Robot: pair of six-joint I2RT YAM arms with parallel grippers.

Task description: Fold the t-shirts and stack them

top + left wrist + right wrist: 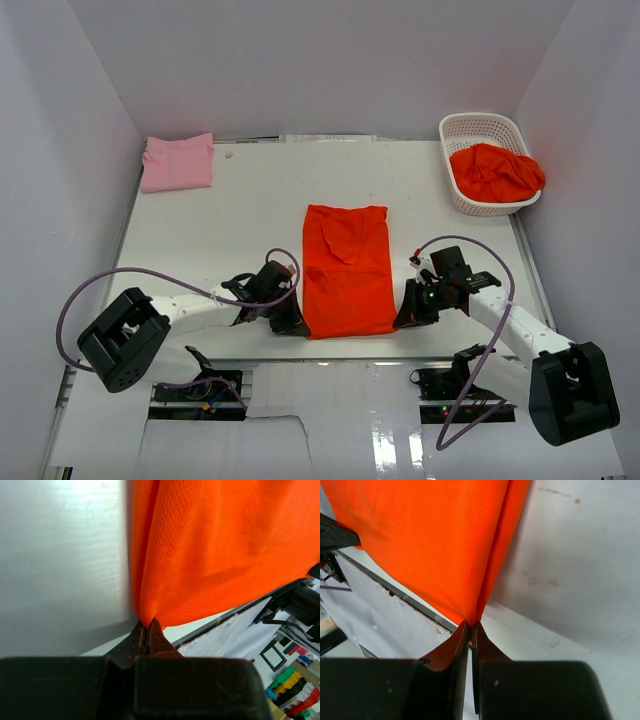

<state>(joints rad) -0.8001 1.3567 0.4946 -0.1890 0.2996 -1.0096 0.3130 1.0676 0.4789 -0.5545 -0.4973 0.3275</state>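
**Item record: orange t-shirt pinched at both near corners**

- Bright orange-red mesh-cloth t-shirt (347,275): lies at the centre of the overhead view on the white table (240,215). It forms a tall narrow rectangle, long side running up the frame, with a wrinkled flap on its upper half.
- Left gripper (299,327): at the shirt's lower left corner in the overhead view. Its wrist view shows dark jaws pressed together on a pinch of orange cloth, which lifts from the table just above the tips.
- Right gripper (403,320): at the shirt's lower right corner. Its wrist view shows the jaws likewise closed on a fold of the same cloth, at the bottom centre of that frame.
- Light pink cloth t-shirt (178,162): folded flat at the upper left of the table, well apart from the orange one.
- White plastic lattice basket (480,123): upper right of the table. It holds a heap of orange-red cloth (496,172) that bulges over its right rim.
- Purple cables (95,287): one loops from each arm at the lower edge of the overhead view.
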